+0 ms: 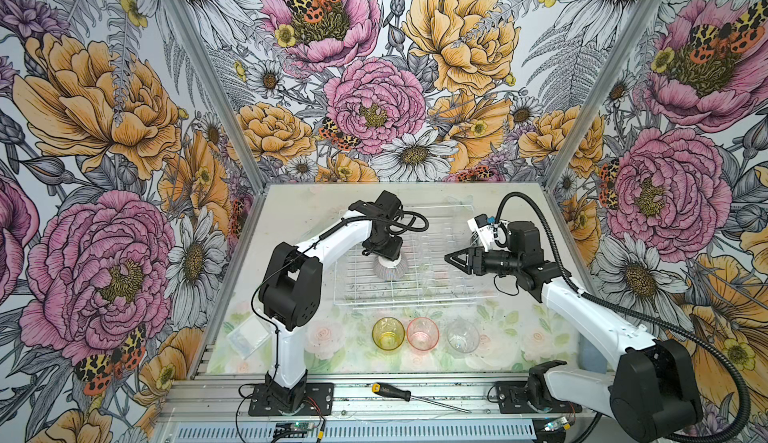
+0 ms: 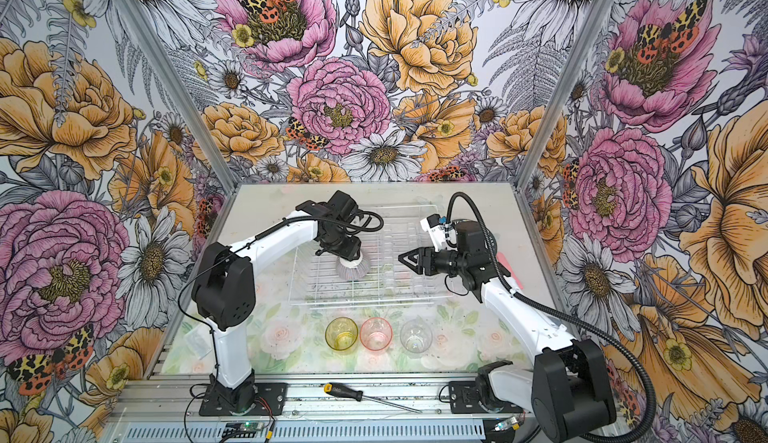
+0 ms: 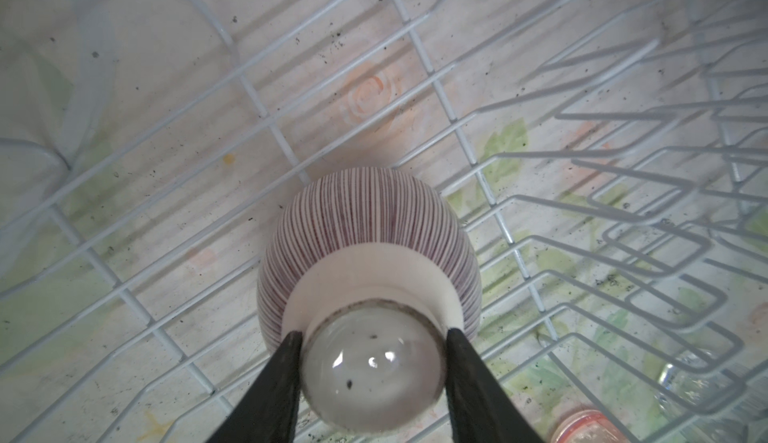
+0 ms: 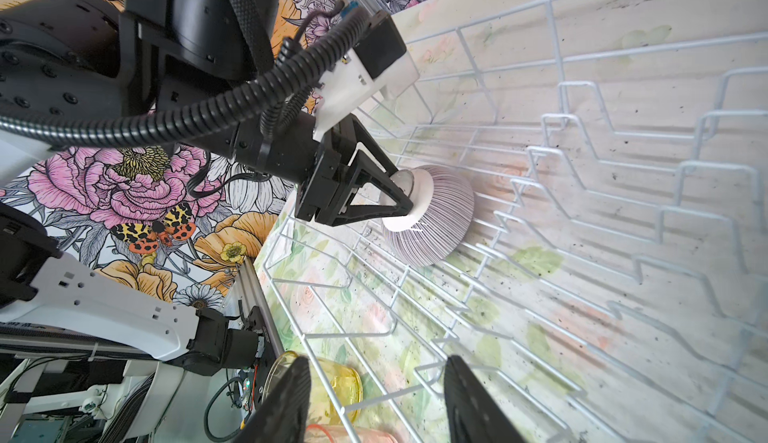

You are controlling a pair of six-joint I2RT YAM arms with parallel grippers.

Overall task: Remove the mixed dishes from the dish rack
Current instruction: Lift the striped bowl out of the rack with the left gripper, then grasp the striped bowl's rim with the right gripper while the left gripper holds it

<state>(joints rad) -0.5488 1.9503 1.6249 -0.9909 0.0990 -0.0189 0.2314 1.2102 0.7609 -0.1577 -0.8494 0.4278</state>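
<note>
The ribbed greyish-purple bowl (image 1: 388, 269) (image 2: 351, 269) is upside down over the grid base of the white wire dish rack (image 1: 415, 301) (image 2: 365, 301), left of its middle. My left gripper (image 3: 374, 331) reaches down from above and is shut on the bowl's white foot (image 3: 365, 272), one finger on each side. Whether the bowl's rim (image 4: 432, 229) still rests on the wires I cannot tell. My right gripper (image 1: 449, 259) (image 4: 378, 362) hovers open over the rack's right half, pointing at the bowl, with nothing between its fingers. Yellow (image 1: 388, 333), pink (image 1: 423, 334) and clear (image 1: 462, 336) tumblers stand upright in a row on the table in front of the rack.
Upright divider prongs (image 4: 623, 196) fill the rack's right half. A screwdriver (image 1: 399, 391) lies on the metal rail at the front edge. A clear plastic bag (image 1: 247, 335) lies on the table's left side. Floral walls enclose the table on three sides.
</note>
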